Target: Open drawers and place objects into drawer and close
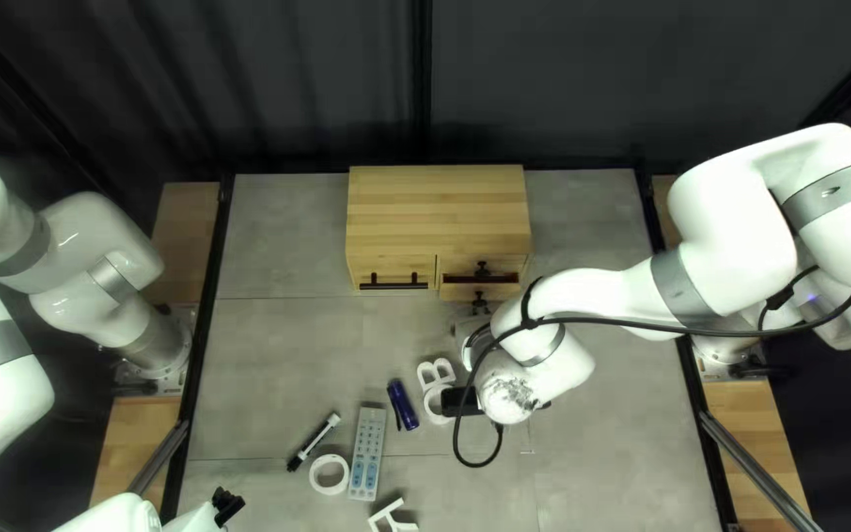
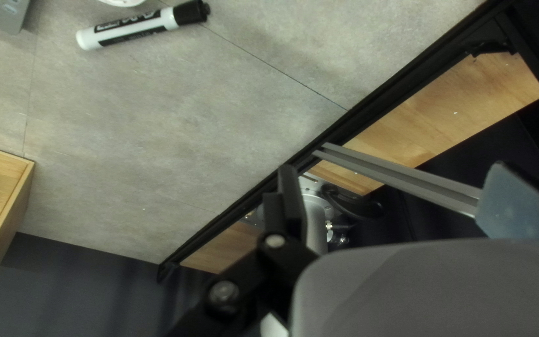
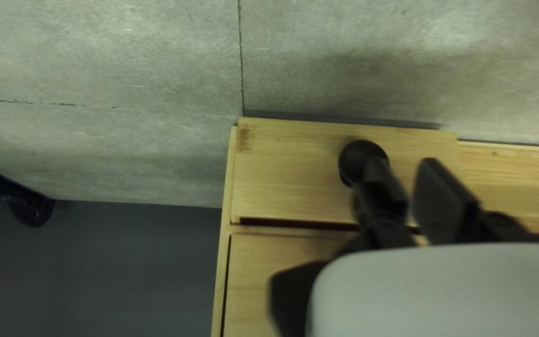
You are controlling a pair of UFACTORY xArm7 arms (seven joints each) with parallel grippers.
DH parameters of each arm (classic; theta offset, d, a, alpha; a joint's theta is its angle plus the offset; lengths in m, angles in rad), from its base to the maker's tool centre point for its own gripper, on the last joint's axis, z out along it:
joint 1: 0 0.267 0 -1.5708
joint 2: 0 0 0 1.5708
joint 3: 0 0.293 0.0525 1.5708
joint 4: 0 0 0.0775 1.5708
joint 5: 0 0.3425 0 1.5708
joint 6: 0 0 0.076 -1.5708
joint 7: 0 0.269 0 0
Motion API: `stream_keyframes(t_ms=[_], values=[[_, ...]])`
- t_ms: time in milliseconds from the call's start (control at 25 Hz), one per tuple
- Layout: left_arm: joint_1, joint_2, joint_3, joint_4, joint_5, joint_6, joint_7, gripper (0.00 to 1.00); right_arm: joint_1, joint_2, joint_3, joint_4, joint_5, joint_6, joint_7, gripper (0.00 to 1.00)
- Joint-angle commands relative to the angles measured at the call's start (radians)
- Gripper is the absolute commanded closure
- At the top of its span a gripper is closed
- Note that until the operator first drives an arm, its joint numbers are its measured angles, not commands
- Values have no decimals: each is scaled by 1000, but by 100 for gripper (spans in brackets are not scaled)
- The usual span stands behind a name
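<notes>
The wooden cabinet (image 1: 438, 212) stands at the upper centre of the top left view, and its lower right drawer (image 1: 460, 293) is a little pulled out. The right gripper (image 1: 474, 321) is directly at this drawer; its jaws are apart by a narrow gap, with the round black knob (image 3: 362, 161) just beside one of them. The left gripper (image 1: 231, 504), at the lower left of the top left view, has its jaws wide apart, with nothing held.

The objects lie on the tabletop (image 1: 278, 345), outside the drawer. At the lower centre there are the black-and-white marker (image 1: 314, 440), the white ring (image 1: 314, 477), the grey remote (image 1: 367, 453) and the blue pen-like object (image 1: 403, 405). A white letter B (image 1: 435, 372) lies to the right of these, and a black object (image 1: 460, 400) is partly hidden under the right arm (image 1: 632, 296). Another white letter (image 1: 393, 516) is near the bottom edge.
</notes>
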Motion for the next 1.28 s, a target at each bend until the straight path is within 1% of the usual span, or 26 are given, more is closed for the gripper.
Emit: stream_keyframes(t_ms=[40,240,480,760,880,920,960,1080,1200,1240,1280], values=[[0,0,0,0,0,0,0,0,-6,3,-2,-10,0,-14,-2,0],[0,0,0,0,0,0,0,0,-25,19,-15,-27,-14,-58,7,0],[0,0,0,0,0,0,0,0,-49,29,-32,-30,-26,-86,0,0],[0,0,0,0,0,0,0,0,-59,32,-40,-31,-28,-94,0,14],[0,0,0,0,0,0,0,0,-61,35,-40,-30,-25,-97,0,22],[0,0,0,0,0,0,0,0,-62,36,-40,-28,-23,-97,-1,26],[0,0,0,0,0,0,0,0,-62,37,-39,-26,-22,-97,-2,28],[0,0,0,0,0,0,0,0,-63,38,-39,-25,-20,-98,-3,48],[0,0,0,0,0,0,0,0,-65,40,-40,-25,-20,-101,-3,57],[0,0,0,0,0,0,0,0,-66,40,-40,-27,-20,-103,-4,56],[0,0,0,0,0,0,0,0,-66,39,-40,-27,-20,-103,-4,52]])
